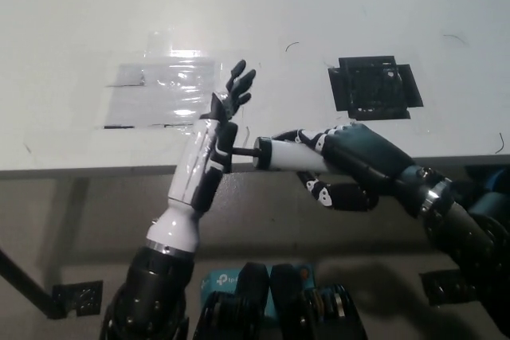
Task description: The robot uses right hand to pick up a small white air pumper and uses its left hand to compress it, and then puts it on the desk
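At frame centre, the right robot hand (351, 166) is gripping the pump (285, 154); the left robot hand (219, 129), fingers spread, is pressing its plunger.

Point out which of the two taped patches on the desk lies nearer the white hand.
The clear shiny taped patch, just beside the left hand. The black taped square sits farther off, beyond the right hand holding the air pumper.

white desk (96, 13) bearing clear plastic sheet (163, 89) and black square (374, 87)
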Available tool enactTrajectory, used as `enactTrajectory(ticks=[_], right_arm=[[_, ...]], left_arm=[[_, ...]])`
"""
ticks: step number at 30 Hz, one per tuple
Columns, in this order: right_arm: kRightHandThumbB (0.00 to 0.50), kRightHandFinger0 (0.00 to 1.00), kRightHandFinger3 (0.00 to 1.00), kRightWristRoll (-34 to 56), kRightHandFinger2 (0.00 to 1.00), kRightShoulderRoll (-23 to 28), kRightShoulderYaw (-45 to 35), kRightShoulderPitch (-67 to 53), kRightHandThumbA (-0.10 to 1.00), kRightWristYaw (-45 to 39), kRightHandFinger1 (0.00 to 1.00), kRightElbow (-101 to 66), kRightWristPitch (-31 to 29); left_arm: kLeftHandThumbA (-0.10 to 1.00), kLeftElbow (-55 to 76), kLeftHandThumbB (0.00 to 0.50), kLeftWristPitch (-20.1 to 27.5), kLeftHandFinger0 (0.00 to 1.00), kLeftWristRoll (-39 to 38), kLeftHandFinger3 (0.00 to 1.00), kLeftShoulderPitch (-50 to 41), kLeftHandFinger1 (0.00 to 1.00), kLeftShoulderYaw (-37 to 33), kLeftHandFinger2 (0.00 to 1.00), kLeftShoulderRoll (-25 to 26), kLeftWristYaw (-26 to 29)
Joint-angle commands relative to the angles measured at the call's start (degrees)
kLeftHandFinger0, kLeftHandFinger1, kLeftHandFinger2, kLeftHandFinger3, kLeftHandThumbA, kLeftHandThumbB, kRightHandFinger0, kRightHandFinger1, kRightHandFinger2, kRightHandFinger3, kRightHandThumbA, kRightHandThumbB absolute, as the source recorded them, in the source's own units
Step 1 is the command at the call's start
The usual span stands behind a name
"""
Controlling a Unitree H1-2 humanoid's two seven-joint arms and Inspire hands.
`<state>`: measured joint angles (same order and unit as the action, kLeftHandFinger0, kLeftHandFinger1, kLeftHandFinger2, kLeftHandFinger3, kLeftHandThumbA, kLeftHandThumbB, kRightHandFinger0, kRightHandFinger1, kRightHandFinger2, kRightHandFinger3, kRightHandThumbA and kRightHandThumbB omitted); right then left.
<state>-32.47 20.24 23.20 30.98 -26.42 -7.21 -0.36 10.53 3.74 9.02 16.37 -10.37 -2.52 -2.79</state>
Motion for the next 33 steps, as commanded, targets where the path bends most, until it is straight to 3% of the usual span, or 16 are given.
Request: enactTrajectory(ticks=[1,3,6,7,8,9,10,11,13,16,21,25,28,29,30,33], right_arm=[[0.142,0.10,0.56,-0.46,0.32,-2.82,1.69,4.79,-0.10,-0.31,0.25,-0.74,-2.70],[0.137,0.04,0.44,-0.44,0.19,-2.85,1.73,4.83,-0.10,-0.19,0.18,-0.15,-2.96],[0.186,0.00,0.20,-0.07,0.04,-2.28,0.90,4.34,-0.10,1.12,0.01,0.24,-4.36],[0.185,0.00,0.18,0.00,0.03,-2.16,0.80,4.26,-0.10,1.15,0.00,0.21,-4.46],[0.169,0.00,0.03,0.04,0.00,-1.64,0.58,4.11,-0.10,1.40,0.00,0.74,-5.05],[0.161,0.00,0.02,0.28,0.04,-1.37,0.17,3.84,-0.10,2.02,0.00,1.27,-5.72],[0.159,0.00,0.15,0.46,0.18,-0.94,-0.23,3.58,-0.10,2.01,0.04,1.31,-5.57],[0.148,0.00,0.42,0.17,0.45,-0.55,-0.41,3.60,-0.10,1.54,0.12,1.46,-4.82],[0.153,0.00,0.78,-0.83,0.68,0.14,-0.78,3.88,-0.10,0.83,0.33,1.36,-3.49],[0.167,0.02,0.94,-1.89,0.76,1.65,-2.20,4.24,-0.10,1.24,0.47,1.36,-2.81],[0.144,0.04,1.00,-2.76,0.84,4.52,-4.72,8.50,-0.10,2.01,0.55,5.40,-2.67],[0.163,0.04,0.97,-4.01,0.82,5.75,-6.38,12.73,-0.10,3.39,0.51,10.39,-2.33],[0.130,0.03,0.99,-5.13,0.83,6.42,-6.79,16.95,-0.10,3.86,0.52,15.64,-1.81],[0.088,0.03,1.00,-5.34,0.89,6.42,-6.79,17.47,-0.10,3.99,0.54,16.32,-1.76],[0.127,0.02,0.99,-5.30,0.82,6.35,-6.89,18.79,-0.10,4.77,0.51,18.50,-2.32],[0.148,0.02,0.91,-5.95,0.81,5.49,-6.76,22.76,-0.10,7.28,0.47,25.76,-2.43]], left_arm=[[1.00,2.14,0.206,0.94,1.00,2.41,1.00,0.78,1.00,-4.45,1.00,-2.79,-1.24],[1.00,2.09,0.198,1.08,1.00,2.94,1.00,0.63,1.00,-4.74,1.00,-2.64,-1.15],[1.00,2.11,0.194,1.25,1.00,2.54,1.00,0.51,1.00,-4.16,1.00,-1.62,-1.07],[1.00,2.08,0.196,1.25,1.00,2.40,1.00,0.47,1.00,-4.07,1.00,-1.56,-1.02],[1.00,1.96,0.212,1.14,1.00,1.81,1.00,0.40,1.00,-3.49,1.00,-1.20,-1.02],[1.00,2.00,0.210,0.98,1.00,1.21,1.00,0.29,1.00,-2.89,1.00,-0.76,-1.07],[1.00,2.01,0.204,1.16,1.00,0.61,1.00,0.21,1.00,-2.06,1.00,-0.18,-0.94],[1.00,2.25,0.207,0.99,1.00,-0.05,1.00,0.12,1.00,-1.17,1.00,0.29,-0.79],[1.00,2.56,0.197,1.31,1.00,-0.77,1.00,0.05,1.00,0.27,1.00,1.59,-0.82],[1.00,3.06,0.189,1.51,1.00,-0.64,1.00,0.01,1.00,2.62,1.00,3.89,-0.50],[1.00,4.43,0.233,1.29,1.00,-4.98,1.00,-1.22,1.00,7.64,1.00,7.68,-0.92],[1.00,6.01,0.223,2.91,1.00,-7.18,1.00,-3.49,1.00,9.57,1.00,9.96,-1.75],[1.00,7.80,0.211,3.84,1.00,-9.61,1.00,-6.81,1.00,9.94,1.00,10.60,-2.46],[1.00,8.16,0.211,3.84,1.00,-9.87,1.00,-7.37,1.00,9.96,1.00,10.65,-2.61],[1.00,9.04,0.203,3.96,1.00,-9.56,1.00,-8.76,1.00,9.77,1.00,10.80,-2.75],[1.00,10.87,0.202,4.21,1.00,-9.62,1.00,-12.43,1.00,9.08,1.00,11.68,-3.83]])
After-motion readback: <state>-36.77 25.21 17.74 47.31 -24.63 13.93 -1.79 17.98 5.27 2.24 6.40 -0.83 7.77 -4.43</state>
